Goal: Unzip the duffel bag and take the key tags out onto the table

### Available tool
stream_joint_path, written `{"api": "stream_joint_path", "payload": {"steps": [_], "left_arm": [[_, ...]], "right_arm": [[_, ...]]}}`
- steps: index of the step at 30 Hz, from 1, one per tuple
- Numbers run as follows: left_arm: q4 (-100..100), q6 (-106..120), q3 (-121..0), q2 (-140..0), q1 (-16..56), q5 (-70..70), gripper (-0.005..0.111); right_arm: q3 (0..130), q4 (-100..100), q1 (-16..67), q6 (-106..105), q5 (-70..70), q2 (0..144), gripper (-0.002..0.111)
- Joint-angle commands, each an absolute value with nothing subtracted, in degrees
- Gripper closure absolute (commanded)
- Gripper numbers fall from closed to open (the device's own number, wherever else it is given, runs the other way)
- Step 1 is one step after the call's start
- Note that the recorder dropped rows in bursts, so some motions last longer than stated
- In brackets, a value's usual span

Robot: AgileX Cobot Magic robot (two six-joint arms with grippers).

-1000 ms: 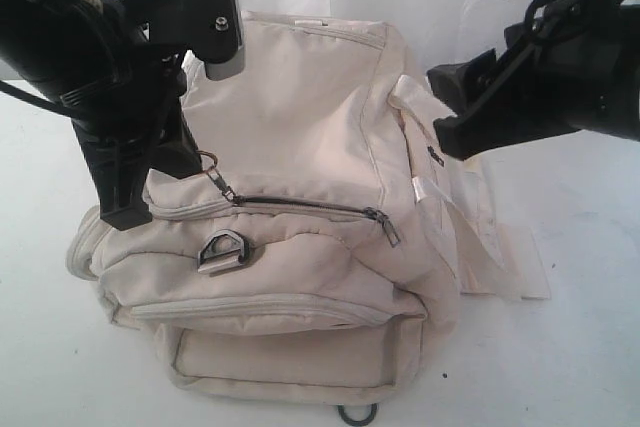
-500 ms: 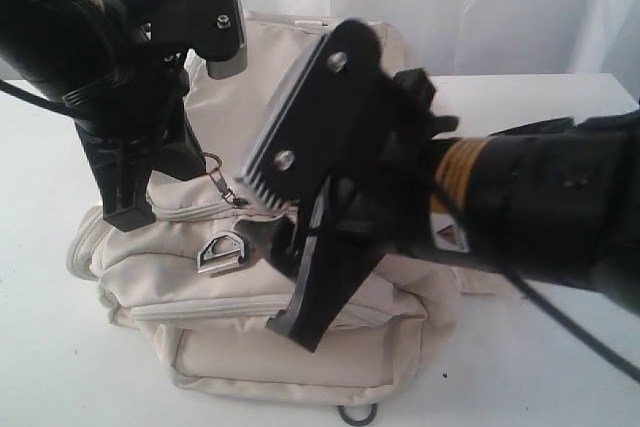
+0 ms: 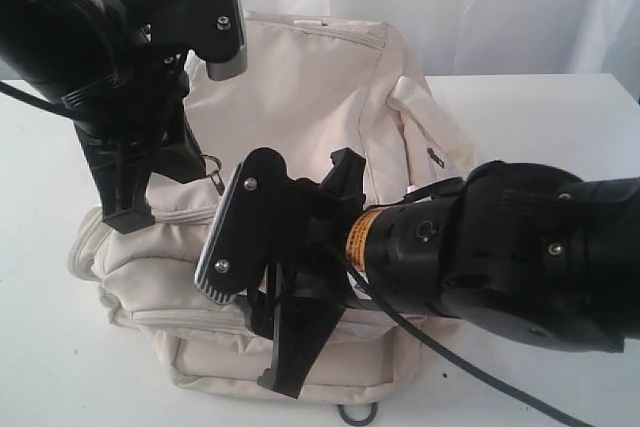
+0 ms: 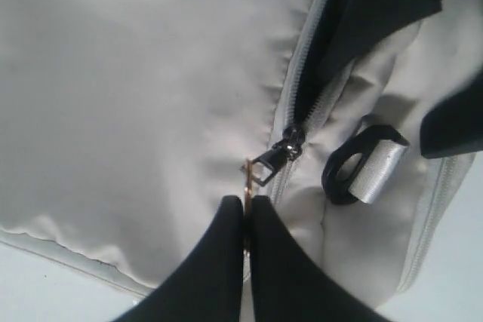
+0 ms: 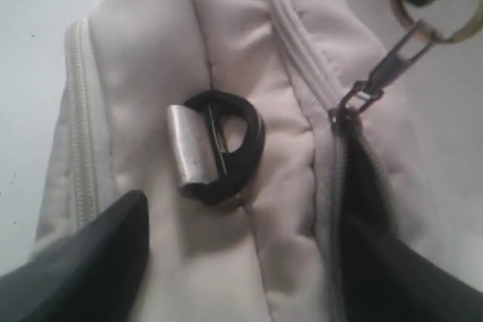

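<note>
The cream duffel bag lies on the white table. My left gripper is shut on the gold ring of a zipper pull. Its slider sits at the end of a zipper that has parted to show dark lining. My right gripper hangs open over the bag's front. One of its fingers is beside a black strap ring, and the other is over the dark opening. The key tags are hidden.
A white curtain hangs behind the table. The right arm's thick body crosses in front of the bag's right half. A webbing strap runs down the bag's right side. A dark ring pokes out at the bag's near edge.
My right arm has swung in from the right, across the bag, and come down low over its front. The left gripper has kept its hold on the zipper pull.
</note>
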State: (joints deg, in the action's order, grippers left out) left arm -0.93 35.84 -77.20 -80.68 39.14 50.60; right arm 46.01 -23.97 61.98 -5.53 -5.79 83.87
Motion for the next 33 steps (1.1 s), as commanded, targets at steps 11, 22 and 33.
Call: {"api": "stream_joint_path", "payload": {"steps": [11,22,33], "left_arm": [[-1.8,35.8,-76.8,-80.0,39.0,53.5,0.107],[-7.5,31.5,-76.7,-80.1,39.0,56.1,0.107],[-15.5,26.6,-76.7,-80.2,37.2,57.9,0.107]], "right_arm": [[46.2,-24.2,62.2,-3.9,-14.6,80.4,0.108],[46.2,-27.6,62.2,-2.9,-27.7,77.4,0.108],[46.2,-33.4,62.2,-0.9,-40.1,73.5,0.108]]}}
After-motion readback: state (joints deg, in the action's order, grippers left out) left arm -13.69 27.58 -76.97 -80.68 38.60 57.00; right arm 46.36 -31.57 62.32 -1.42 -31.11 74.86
